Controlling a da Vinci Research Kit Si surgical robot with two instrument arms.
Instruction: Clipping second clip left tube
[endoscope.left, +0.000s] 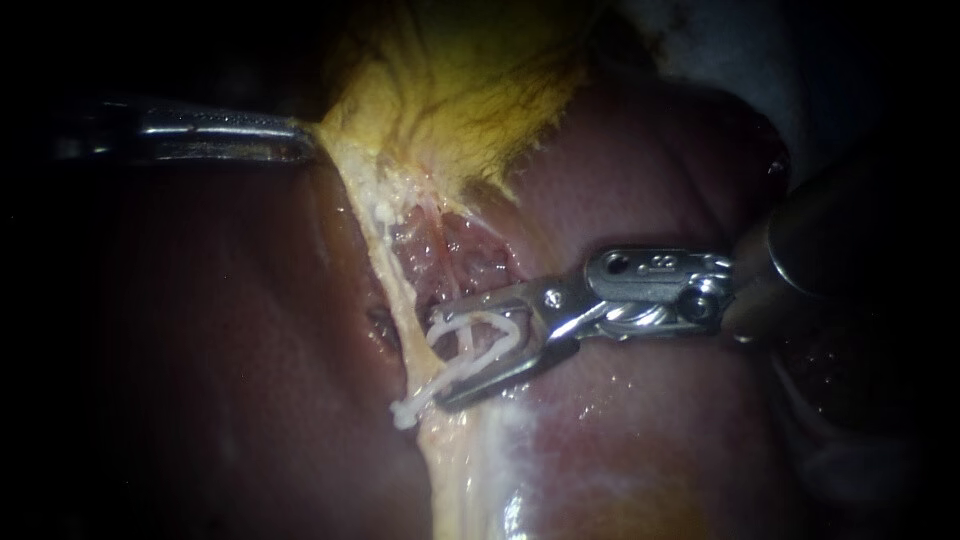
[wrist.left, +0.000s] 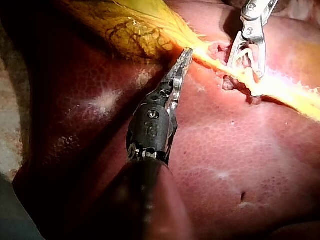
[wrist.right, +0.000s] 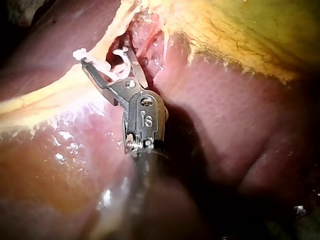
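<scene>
The left instrument (endoscope.left: 306, 140) is seen entering from the upper left of the endoscope view. Its jaws are closed on the edge of the yellow gallbladder (endoscope.left: 460, 90), which is spread across the upper centre. The right instrument (endoscope.left: 440, 360) is seen entering from the right edge, with its tip at the centre of the frame. Its jaws are spread wide, and a white clip (endoscope.left: 465, 372) is seated between them, touched by both. The clip is set at a pale tube (endoscope.left: 388, 268) running down from the gallbladder. One clip arm is seen jutting past the tube at lower centre. Whether the tube lies fully between the clip's arms cannot be told. Dark red liver (endoscope.left: 650, 180) is noted on both sides.
</scene>
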